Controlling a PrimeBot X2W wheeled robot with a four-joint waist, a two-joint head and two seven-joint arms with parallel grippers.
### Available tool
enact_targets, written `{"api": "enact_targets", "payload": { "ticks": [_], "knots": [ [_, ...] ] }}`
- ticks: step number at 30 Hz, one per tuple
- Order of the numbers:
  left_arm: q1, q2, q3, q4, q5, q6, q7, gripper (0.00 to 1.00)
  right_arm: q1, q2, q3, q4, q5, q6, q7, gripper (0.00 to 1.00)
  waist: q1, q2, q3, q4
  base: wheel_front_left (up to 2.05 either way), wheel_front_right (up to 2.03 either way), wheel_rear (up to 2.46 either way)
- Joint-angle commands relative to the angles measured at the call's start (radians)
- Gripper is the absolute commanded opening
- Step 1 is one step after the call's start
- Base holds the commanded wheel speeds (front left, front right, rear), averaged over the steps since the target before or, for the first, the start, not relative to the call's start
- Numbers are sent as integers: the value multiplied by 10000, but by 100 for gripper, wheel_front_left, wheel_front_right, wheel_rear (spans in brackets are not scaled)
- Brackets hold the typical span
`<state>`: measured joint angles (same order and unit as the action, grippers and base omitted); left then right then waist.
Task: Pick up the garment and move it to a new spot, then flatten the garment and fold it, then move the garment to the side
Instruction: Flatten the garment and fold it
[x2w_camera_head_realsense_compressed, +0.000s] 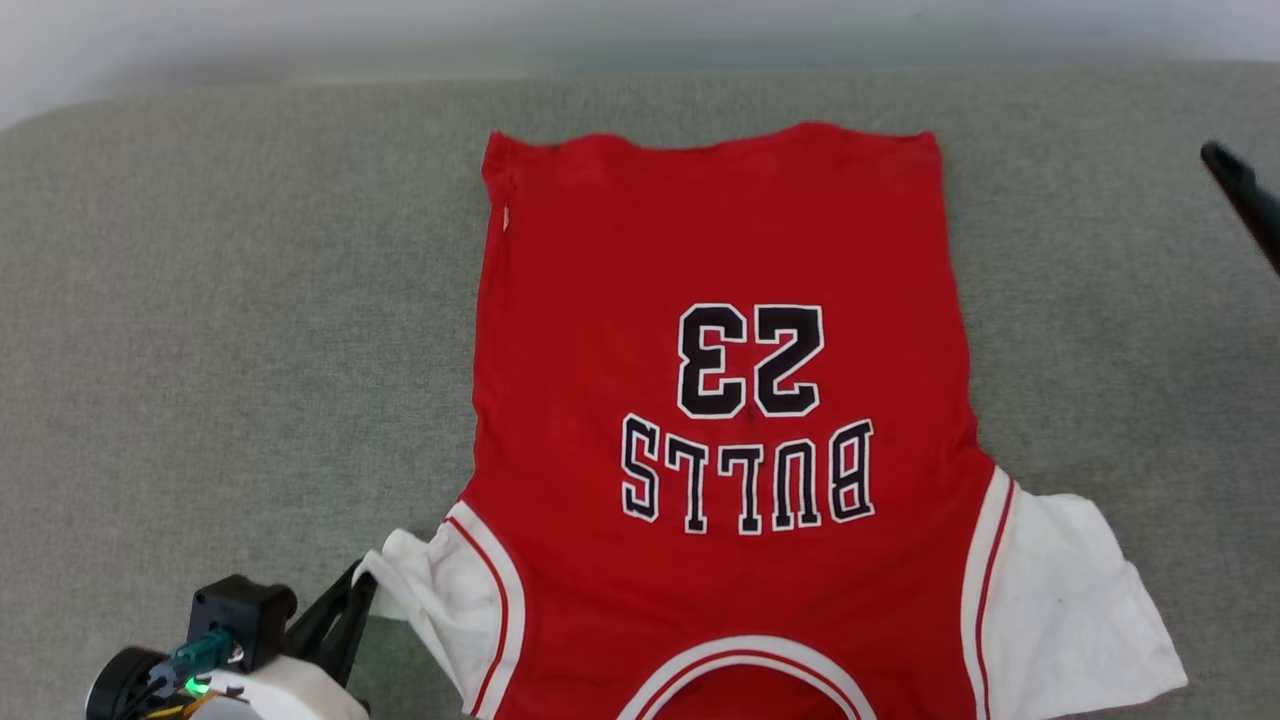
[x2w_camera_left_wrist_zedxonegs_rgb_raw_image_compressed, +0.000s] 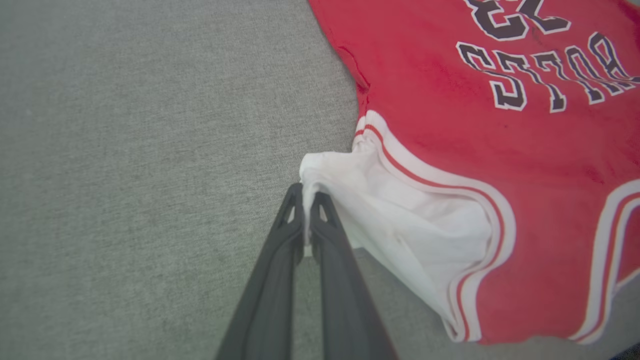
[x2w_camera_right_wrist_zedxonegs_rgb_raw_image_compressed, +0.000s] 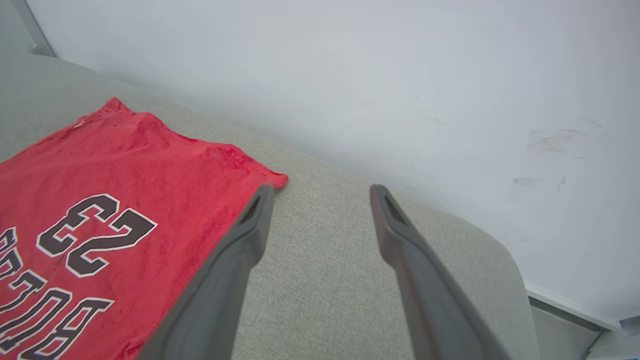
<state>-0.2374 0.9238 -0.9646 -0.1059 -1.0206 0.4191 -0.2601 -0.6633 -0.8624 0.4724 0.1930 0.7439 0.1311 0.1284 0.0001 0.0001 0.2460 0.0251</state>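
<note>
While the edge of the white sleeve (x2w_camera_left_wrist_zedxonegs_rgb_raw_image_compressed: 400, 215) is pinched between the closed fingers of the left gripper (x2w_camera_left_wrist_zedxonegs_rgb_raw_image_compressed: 306, 200), the fingers of the right gripper (x2w_camera_right_wrist_zedxonegs_rgb_raw_image_compressed: 322, 192) are held wide apart, with nothing between them, over the grey cushion (x2w_camera_head_realsense_compressed: 200, 350) just beside the hem corner (x2w_camera_right_wrist_zedxonegs_rgb_raw_image_compressed: 277, 179). The garment (x2w_camera_head_realsense_compressed: 720, 250) is spread on this cushion, print upward, collar toward the robot.

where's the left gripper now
In the head view the left gripper sits at the lower left, shut on the white sleeve of the red shirt on the grey cushion.
</note>
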Motion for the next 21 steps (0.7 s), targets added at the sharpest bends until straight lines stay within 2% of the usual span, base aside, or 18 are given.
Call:
{"api": "enact_targets", "payload": {
  "ticks": [1,10,13,17,21],
  "knots": [
    [-269,-122,66,-115,198,67,-65,0,-600,197,-21,32,21,-7,806,100,-1,-1,790,507,0,0,0],
    [-1180,-695,311,-673,907,83,-70,0,-4352,782,956,833,718,-9,6987,100,-1,-1,2426,1487,0,0,0],
    [-1489,-808,271,-771,1277,136,-64,0,-5288,945,1124,1388,615,-7,8598,100,-1,-1,2917,1814,0,0,0],
    [-1865,-1071,196,-886,1618,115,-57,0,-6155,1285,965,2185,178,-7,9744,100,-1,-1,3534,2237,0,0,0],
    [-2055,-1259,207,-923,1796,135,-59,0,-6428,1641,764,2740,-234,-7,9980,100,-1,-1,3913,2499,0,0,0]
  ]
}}
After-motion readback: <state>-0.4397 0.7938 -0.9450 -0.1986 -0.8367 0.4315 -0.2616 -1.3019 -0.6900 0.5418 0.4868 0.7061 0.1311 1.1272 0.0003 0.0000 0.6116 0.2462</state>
